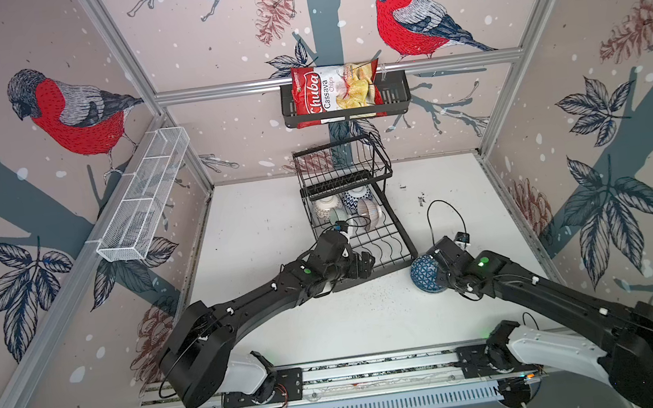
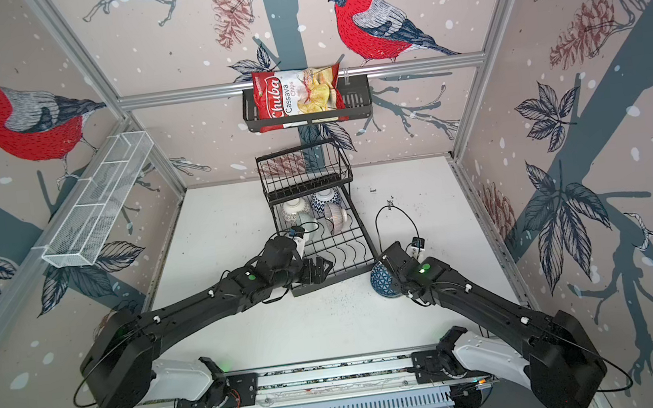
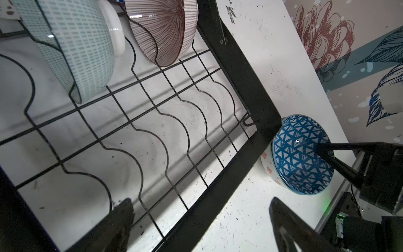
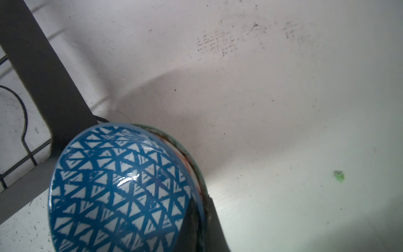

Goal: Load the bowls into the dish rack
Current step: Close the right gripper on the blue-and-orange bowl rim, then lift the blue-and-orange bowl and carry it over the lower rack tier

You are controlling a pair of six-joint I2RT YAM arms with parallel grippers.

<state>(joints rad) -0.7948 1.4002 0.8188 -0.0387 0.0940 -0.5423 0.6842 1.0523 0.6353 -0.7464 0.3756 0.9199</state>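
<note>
Nearest me, along the bottom of both top views, the rail (image 1: 377, 369) carries the bases of the left arm (image 1: 244, 306) and the right arm (image 1: 557, 296), which lean in over the white counter (image 1: 372, 325) toward the centre of the frame. Just right of centre the right hand (image 4: 200, 201) is pinched together on the rim of the blue-triangle bowl (image 1: 425, 277), one finger across the patterned side, one beyond the edge. That bowl is just outside the near right corner of the dish rack (image 3: 246, 87), patterned side up; whether it is clear of the counter I cannot tell. Tight against it is an orange-marked bowl (image 3: 267, 163), white with small orange squares, and I cannot tell whether one is nested in the other. Left of centre the left hand (image 3: 199, 200) hangs over the rack's near edge with its fingers wide apart, one above the wavy lower tier, the other above bare counter. Four bowls lie tipped at the far end of that tier, under the raised basket tier: the pale green bowl (image 3: 72, 43) and the mauve striped bowl (image 3: 163, 28) nearer, the dotted white bowl (image 1: 325, 207) and the navy patterned bowl (image 1: 353, 200) behind them. In the upper middle a black basket (image 1: 396, 92) on the back wall holds a Chuba cassava chips bag (image 1: 334, 89), and at the upper left a white mesh trough (image 1: 144, 196) runs along the side wall.
</note>
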